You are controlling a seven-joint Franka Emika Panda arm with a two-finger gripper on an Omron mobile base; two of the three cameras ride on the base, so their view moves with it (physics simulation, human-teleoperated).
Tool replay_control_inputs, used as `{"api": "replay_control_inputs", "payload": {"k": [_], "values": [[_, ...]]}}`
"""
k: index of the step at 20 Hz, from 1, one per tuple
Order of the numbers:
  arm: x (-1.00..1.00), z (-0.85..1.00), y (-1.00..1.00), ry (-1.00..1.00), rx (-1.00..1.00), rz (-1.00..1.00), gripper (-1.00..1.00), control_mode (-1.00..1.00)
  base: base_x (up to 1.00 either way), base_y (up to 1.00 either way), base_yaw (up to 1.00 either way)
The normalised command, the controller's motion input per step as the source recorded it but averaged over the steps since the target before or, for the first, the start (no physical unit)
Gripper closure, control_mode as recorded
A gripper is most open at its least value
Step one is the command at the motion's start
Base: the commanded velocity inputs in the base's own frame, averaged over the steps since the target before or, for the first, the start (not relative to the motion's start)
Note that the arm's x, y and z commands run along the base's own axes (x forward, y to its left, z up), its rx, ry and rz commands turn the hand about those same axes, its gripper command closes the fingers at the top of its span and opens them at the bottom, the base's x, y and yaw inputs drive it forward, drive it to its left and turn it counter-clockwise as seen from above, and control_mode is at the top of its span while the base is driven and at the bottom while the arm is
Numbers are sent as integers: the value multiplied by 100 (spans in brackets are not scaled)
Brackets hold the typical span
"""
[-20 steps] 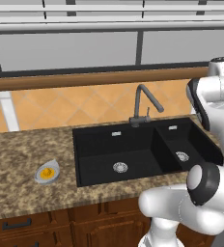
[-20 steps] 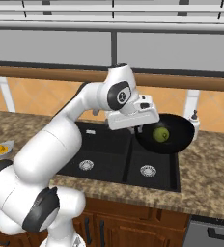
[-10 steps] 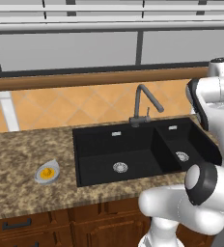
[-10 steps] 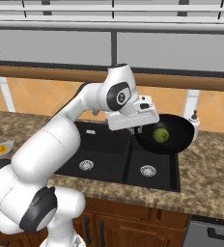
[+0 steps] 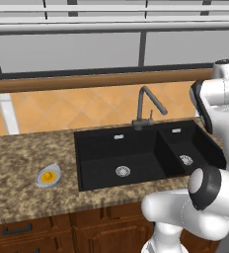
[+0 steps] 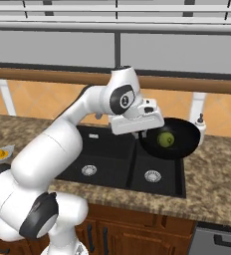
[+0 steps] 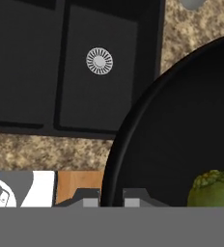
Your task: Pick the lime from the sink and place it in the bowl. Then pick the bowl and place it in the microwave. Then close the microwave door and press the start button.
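above the sink's right edge: the bowl [image 6: 171, 138], black and tilted, held up off the surface [image 6: 214, 174]
jaws: the gripper [image 7: 111, 198] pinches the bowl's rim, one tip on each side of the wall
lime [image 6: 165, 139]: yellow-green, lying inside the bowl
sink [image 6: 118, 159]: black, two basins, a steel drain in each
surface's left edge: a small grey dish [image 5: 48, 176] with something yellow in it

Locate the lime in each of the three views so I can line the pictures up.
Left base view: I cannot find it; the arm fills the right edge.
Right base view: the lime lies right of centre, inside the black bowl that the gripper holds above the sink.
Hand view: lime at the lower right, in the bowl.
Shared landmark: the narrow basin's drain.
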Motion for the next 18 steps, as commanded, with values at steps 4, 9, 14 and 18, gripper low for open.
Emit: {"api": "replay_control_inputs", "payload": {"k": [4,9,14,18], "values": [[0,0,0,0,0,0,100,100,-51,38,0],[0,0,0,0,0,0,100,100,-83,9,-4],[0,0,0,0,0,0,100,100,-100,3,-6],[0,0,0,0,0,0,100,100,-99,0,-9]]}}
